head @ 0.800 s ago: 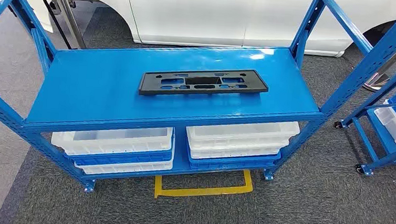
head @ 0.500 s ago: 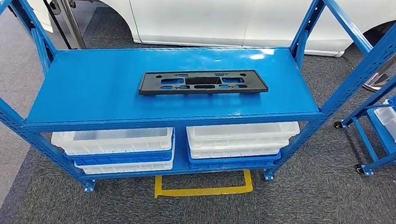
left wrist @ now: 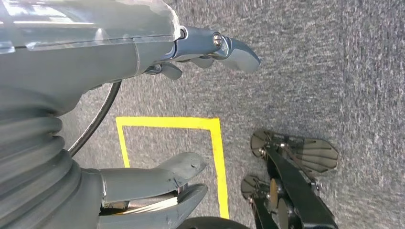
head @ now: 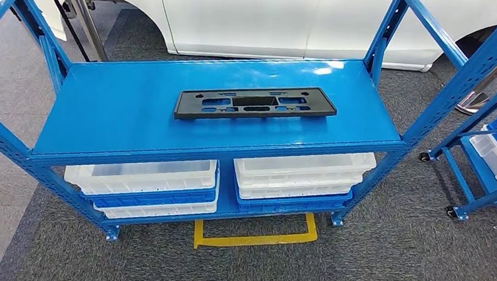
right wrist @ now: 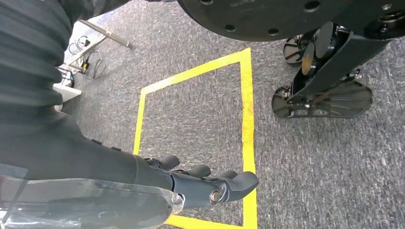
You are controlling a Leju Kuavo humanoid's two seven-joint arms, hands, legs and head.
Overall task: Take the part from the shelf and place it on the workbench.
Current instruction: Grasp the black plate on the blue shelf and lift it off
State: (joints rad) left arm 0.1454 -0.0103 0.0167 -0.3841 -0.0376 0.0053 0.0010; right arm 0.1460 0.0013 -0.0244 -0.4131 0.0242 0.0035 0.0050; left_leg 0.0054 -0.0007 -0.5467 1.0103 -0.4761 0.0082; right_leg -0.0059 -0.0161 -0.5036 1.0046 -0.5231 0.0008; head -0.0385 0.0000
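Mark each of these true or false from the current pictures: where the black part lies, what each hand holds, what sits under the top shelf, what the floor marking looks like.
1. The black part lies flat on the blue shelf. True.
2. The left hand holds the part. False: it holds nothing and hangs over the carpet.
3. White trays sit on the level below the part. True.
4. The right hand rests on the shelf. False: it hangs above the floor, holding nothing.
5. The floor marking is red. False: it is yellow.
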